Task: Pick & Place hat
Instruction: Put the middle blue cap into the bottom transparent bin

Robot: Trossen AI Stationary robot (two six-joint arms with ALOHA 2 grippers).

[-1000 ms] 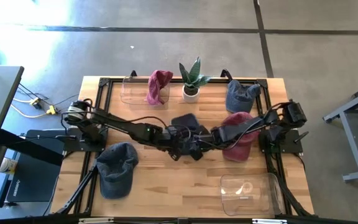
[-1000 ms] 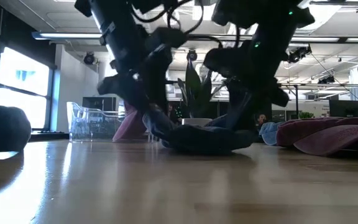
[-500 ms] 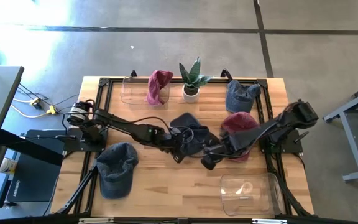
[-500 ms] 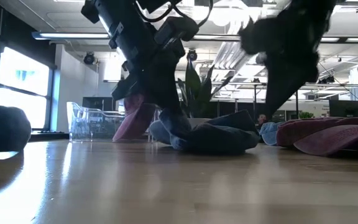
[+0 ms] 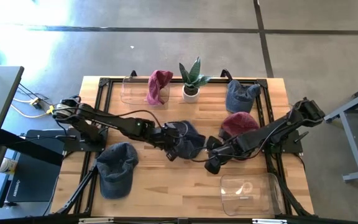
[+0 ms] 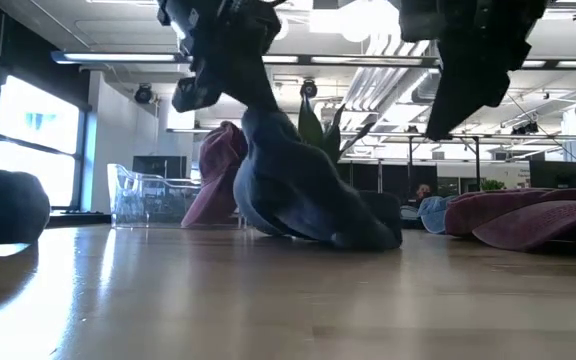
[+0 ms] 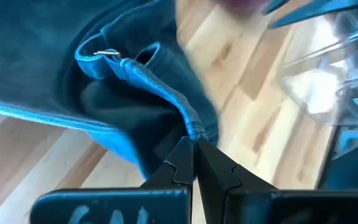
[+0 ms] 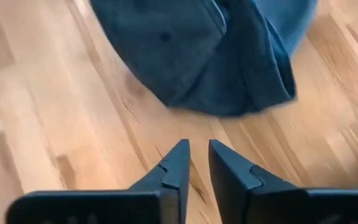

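Left arm stretched low toward mid-worktop; left gripper (image 7: 193,149) jaws pinched tight on the hat (image 7: 123,93) edge, which lies right between the tips. Right arm reaches in opposite; right gripper (image 8: 197,155) jaws slightly parted, nothing between them.

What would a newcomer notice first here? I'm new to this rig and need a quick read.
The left pincer at the table's middle, shut on the edge of a dark blue hat and pulling it up off the wood. Close beside it the right pincer hangs empty above bare table. More hats ring them, with a potted plant at the far edge.
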